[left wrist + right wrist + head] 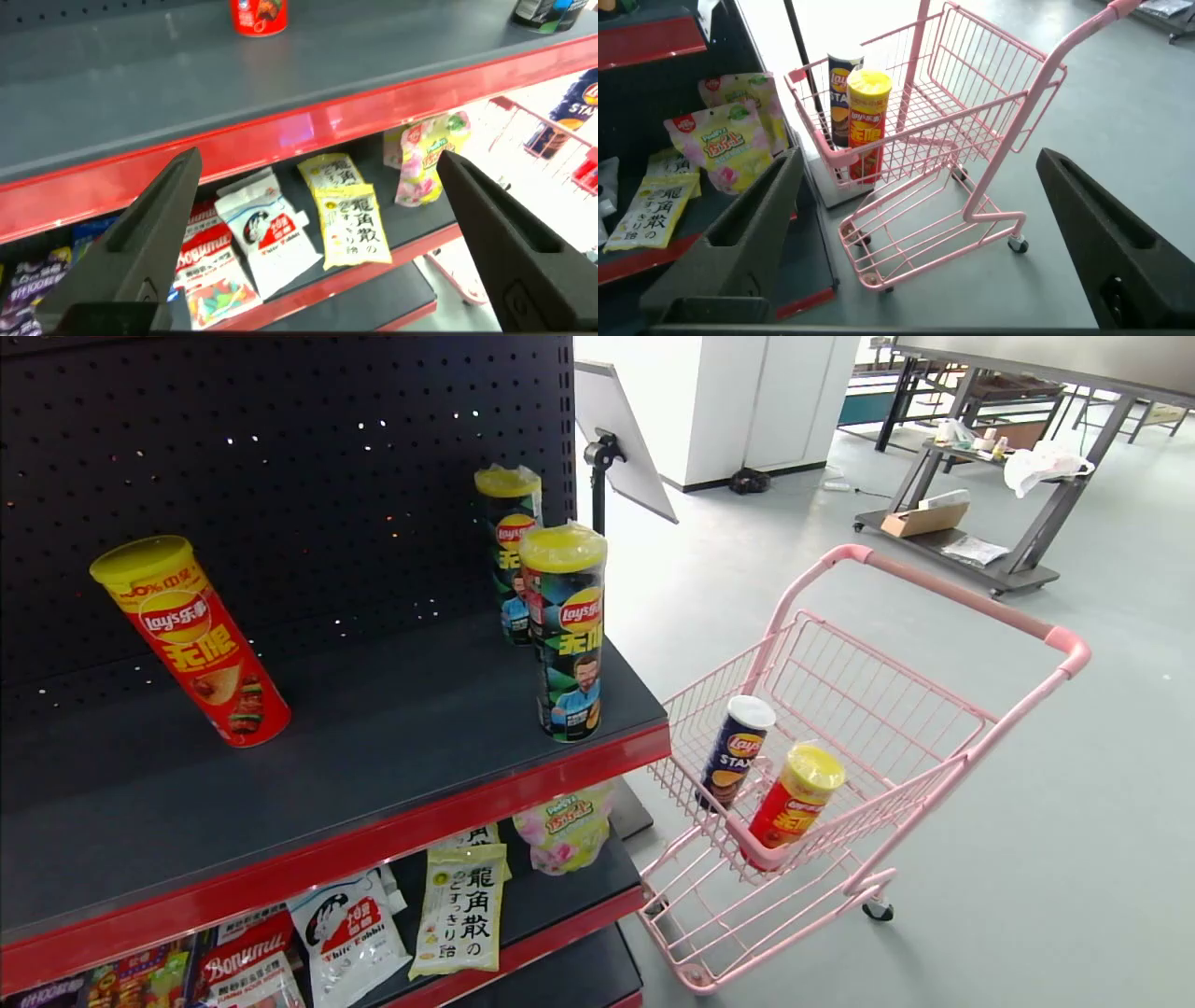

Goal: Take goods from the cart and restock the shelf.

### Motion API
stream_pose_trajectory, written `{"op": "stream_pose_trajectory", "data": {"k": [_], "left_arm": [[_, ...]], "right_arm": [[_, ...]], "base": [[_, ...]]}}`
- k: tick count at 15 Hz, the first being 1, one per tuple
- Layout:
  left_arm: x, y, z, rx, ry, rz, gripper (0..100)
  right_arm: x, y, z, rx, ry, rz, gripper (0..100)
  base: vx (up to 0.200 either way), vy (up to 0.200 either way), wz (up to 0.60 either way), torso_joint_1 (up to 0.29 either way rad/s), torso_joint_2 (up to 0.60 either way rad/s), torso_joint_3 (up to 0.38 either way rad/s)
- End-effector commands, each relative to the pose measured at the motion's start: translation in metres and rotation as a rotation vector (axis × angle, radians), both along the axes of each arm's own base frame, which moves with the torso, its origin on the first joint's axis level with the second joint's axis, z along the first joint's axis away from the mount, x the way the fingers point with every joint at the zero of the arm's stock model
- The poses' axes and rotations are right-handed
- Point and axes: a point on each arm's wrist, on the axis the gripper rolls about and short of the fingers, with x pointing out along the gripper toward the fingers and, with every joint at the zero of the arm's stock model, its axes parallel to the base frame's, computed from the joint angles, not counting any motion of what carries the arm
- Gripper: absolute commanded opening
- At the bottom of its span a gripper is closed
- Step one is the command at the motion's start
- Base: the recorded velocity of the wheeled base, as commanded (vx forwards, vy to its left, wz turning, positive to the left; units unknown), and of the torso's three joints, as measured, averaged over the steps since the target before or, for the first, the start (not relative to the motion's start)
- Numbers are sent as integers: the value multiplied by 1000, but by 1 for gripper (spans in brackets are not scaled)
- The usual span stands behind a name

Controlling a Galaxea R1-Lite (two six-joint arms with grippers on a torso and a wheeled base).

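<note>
Nearest the lens, left claw (pixel 318 157), spread wide and holding nothing, level with the red front edge of the shelf (pixel 308 121). Beyond its dark fingers (pixel 140 233), on the lower board: a white packet (pixel 266 233), a yellow packet (pixel 346 215) and a pink-green bag (pixel 420 159), lying side by side. Right claw (pixel 920 157) likewise spread and bare, above the grey floor (pixel 1139 121), with the pink cart (pixel 971 596) ahead of it. In the cart's upper basket, at the corner nearest the shelf, a blue can (pixel 738 751) with white lid and a small red can (pixel 795 798) with yellow lid, just beside each other, both leaning. Up on the shelf's dark top board, a large red can (pixel 191 639) standing well back from the edge, towards the left. At the board's right end, a front green can (pixel 565 635) close to the red edge, and a rear green can (pixel 509 555) just behind it, near the pegboard back.
</note>
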Motion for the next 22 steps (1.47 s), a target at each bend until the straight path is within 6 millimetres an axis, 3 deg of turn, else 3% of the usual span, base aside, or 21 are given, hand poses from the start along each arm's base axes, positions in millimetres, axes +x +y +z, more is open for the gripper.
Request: {"op": "stream_pose_trajectory", "data": {"k": [1, 13, 22], "left_arm": [[0, 0, 0, 0, 1, -1, 100], [0, 0, 0, 0, 1, 1, 100], [0, 0, 0, 0, 1, 1, 100]], "right_arm": [[0, 0, 0, -2, 0, 0, 100], [0, 0, 0, 3, 0, -3, 100], [0, 0, 0, 0, 0, -3, 100]], "base": [[0, 0, 0, 0, 0, 0], [0, 0, 0, -111, 286, 173], [0, 0, 0, -168, 509, 336]]}}
